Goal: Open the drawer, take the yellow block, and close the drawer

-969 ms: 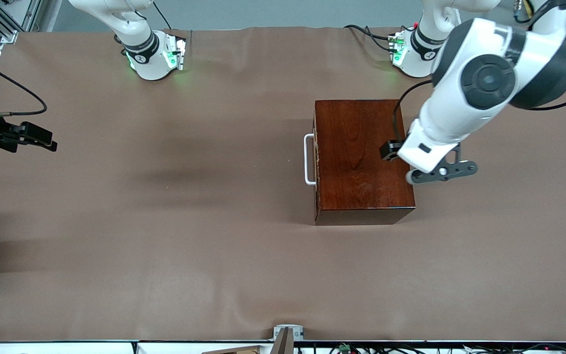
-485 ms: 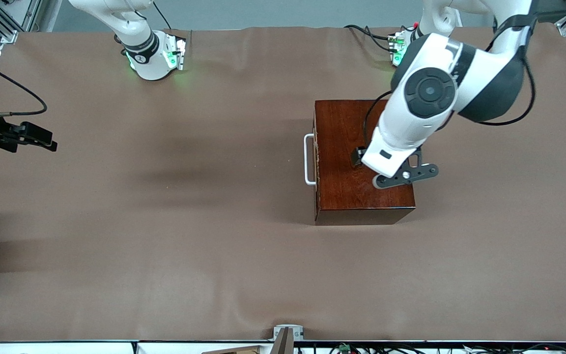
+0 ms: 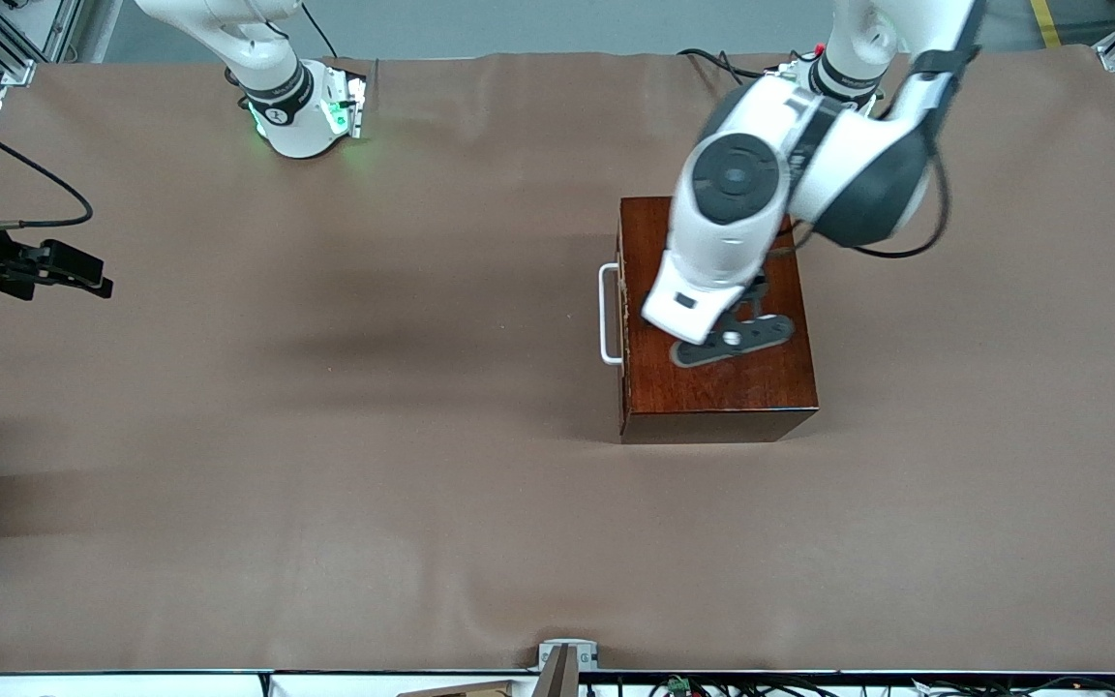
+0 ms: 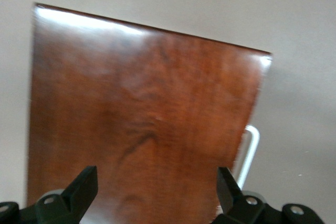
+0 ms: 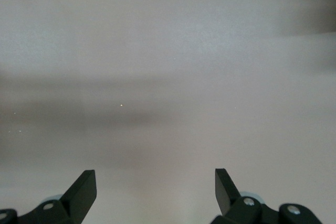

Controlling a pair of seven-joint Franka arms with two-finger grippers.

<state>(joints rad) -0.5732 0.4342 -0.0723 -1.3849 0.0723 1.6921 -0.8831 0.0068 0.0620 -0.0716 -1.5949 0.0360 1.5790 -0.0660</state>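
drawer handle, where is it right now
The white handle stands out from the closed wooden box, on its face toward the right arm's end; the open left gripper hovers over the box top.

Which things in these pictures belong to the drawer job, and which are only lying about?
Belonging to the job:
- drawer, shut in the wooden box, its white handle toward the right arm's end
- left gripper, jaws open, over the box top
- yellow block: not visible

Only about:
- right gripper, jaws open, waiting over bare brown table cover
- cables by the left arm's base
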